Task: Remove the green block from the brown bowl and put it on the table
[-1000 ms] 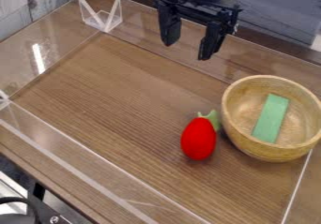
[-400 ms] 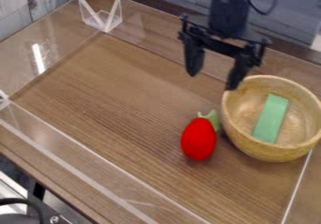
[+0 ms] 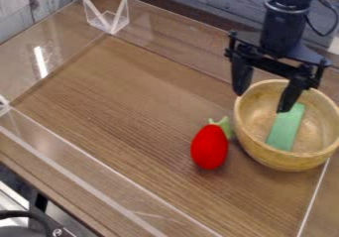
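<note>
The green block (image 3: 284,129) lies flat inside the brown bowl (image 3: 255,142) at the right side of the table (image 3: 119,102). My gripper (image 3: 269,90) hangs pointing down over the bowl's far rim, open, with nothing between its black fingers. One fingertip (image 3: 287,99) stands in front of the block's far end; the other (image 3: 243,84) stands just outside the bowl's left rim. I cannot tell whether either touches anything.
A red strawberry-like toy (image 3: 209,146) with green leaves lies on the wood just left of the bowl. Low clear acrylic walls (image 3: 106,17) edge the tabletop. The bowl sits close to the right wall.
My gripper has travelled right and down from the table's far middle to a spot over the bowl, staying open. The block, bowl and red toy have not moved.
</note>
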`<state>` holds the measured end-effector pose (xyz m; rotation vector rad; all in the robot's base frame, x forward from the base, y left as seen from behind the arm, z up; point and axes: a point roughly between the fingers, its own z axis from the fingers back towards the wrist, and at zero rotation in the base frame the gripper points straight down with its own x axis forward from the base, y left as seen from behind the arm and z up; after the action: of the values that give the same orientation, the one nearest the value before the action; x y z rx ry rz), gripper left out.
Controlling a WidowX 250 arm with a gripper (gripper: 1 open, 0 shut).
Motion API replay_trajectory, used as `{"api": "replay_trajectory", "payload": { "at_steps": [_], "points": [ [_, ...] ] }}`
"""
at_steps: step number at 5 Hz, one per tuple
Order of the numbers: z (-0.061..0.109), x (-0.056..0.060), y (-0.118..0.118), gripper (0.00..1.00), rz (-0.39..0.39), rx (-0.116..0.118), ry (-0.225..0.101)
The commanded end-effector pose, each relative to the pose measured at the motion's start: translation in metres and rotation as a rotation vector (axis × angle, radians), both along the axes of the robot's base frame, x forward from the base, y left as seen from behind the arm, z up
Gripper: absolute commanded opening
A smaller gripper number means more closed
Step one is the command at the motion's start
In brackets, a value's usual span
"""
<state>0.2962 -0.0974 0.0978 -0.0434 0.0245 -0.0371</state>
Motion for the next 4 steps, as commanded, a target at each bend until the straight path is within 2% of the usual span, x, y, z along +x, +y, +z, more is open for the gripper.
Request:
{"api": "replay_trajectory", "payload": {
  "at_steps": [1,3,4],
  "points": [
    [0.013,0.011,-0.012,1.0,0.012,-0.032,-0.085],
    [0.009,0.016,-0.019,1.0,0.033,-0.047,-0.148],
    [0.004,0.021,-0.016,1.0,0.068,-0.043,-0.185]
  ]
}}
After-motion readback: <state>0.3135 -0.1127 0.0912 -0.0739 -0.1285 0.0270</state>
